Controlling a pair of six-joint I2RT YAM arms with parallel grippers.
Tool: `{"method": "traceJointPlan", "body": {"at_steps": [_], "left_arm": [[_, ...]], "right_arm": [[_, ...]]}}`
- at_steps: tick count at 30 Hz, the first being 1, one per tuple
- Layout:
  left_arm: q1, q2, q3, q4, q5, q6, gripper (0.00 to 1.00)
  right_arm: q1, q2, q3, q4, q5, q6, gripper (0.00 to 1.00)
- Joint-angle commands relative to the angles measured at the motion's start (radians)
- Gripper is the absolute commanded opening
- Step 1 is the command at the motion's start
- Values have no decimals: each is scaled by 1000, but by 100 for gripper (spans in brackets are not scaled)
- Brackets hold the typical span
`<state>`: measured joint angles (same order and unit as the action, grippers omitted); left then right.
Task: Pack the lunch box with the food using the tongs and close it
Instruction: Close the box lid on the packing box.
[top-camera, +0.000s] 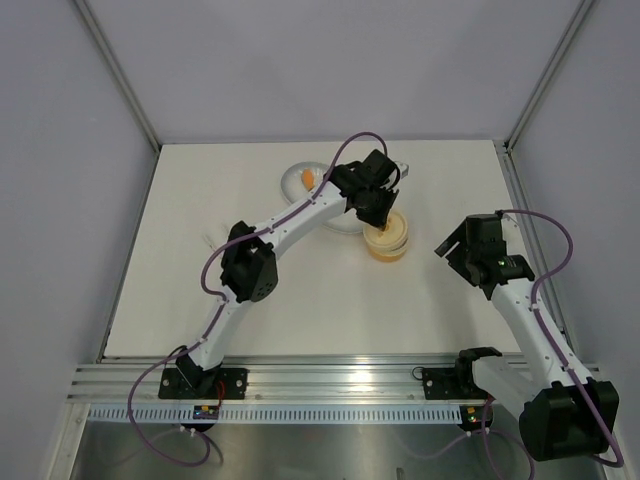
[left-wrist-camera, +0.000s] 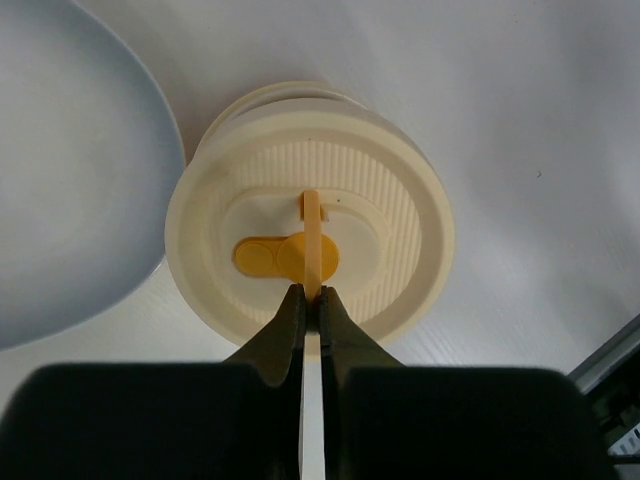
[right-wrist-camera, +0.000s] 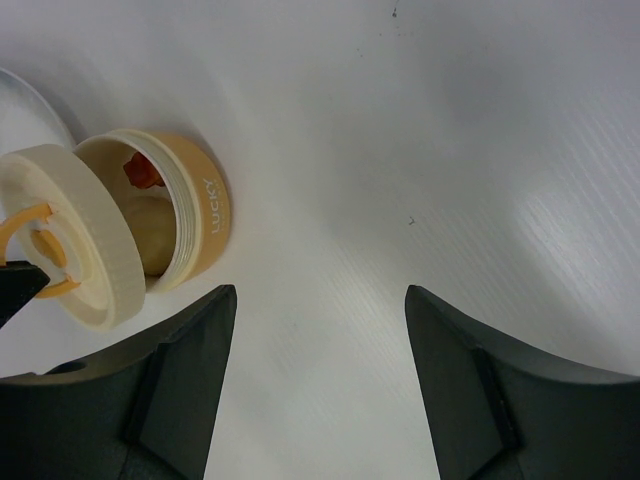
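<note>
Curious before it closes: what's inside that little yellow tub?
A reddish piece and a pale beige round piece show inside the tub. The lid, held by the left gripper, hides the rest.

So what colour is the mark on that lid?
Orange mark on a pale-yellow lid; clearest in left wrist view.
</note>
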<state>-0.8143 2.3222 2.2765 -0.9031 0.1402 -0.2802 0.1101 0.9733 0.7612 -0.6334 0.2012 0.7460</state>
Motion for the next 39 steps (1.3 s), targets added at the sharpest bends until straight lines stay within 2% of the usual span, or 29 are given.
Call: {"method": "traceJointPlan", "body": {"at_steps": [1,10,12,13,16,17,18,22,24,27,30,31,36,37,39], "left_arm": [[-11,23,34,75,-37,9,0],[-28,72,28,95,-47,1,0],[-29,74,28,90,-48,-1,8],[-29,74,26,89,-48,-1,18],[-29,60,20,86,-48,3,30],[-31,55,20,86,-48,3,42],[-29,46,20,86,-48,3,47],[-34,10,18,76,-44,6,56],[-39,-17,18,66,-53,9,65],[-42,-93,-6,55,-76,10,67],[-34,-210,-95,61,-115,12,68],[-28,-278,-127,72,-120,7,73],[93,-509,-398,156,-74,-74,73],[116,-546,-493,190,-64,-89,73],[176,-650,-579,219,-54,-122,73]], "right_arm": [[-6,-1,-14,-5,21,9,76],[-6,1,-26,0,6,12,76],[-6,2,-26,0,4,10,76],[-6,1,-25,0,4,12,76],[-4,2,-25,1,0,10,76],[-6,1,-25,1,-2,9,76],[-6,4,-25,3,-6,7,76],[-6,8,-14,9,-32,-17,76],[-4,13,1,9,-42,-37,76],[-4,25,33,21,-65,-63,76],[10,50,81,23,-80,-85,76],[37,57,95,21,-72,-92,76],[180,180,217,23,35,-103,72],[197,209,239,23,41,-103,71],[227,297,305,32,40,-102,70]]}}
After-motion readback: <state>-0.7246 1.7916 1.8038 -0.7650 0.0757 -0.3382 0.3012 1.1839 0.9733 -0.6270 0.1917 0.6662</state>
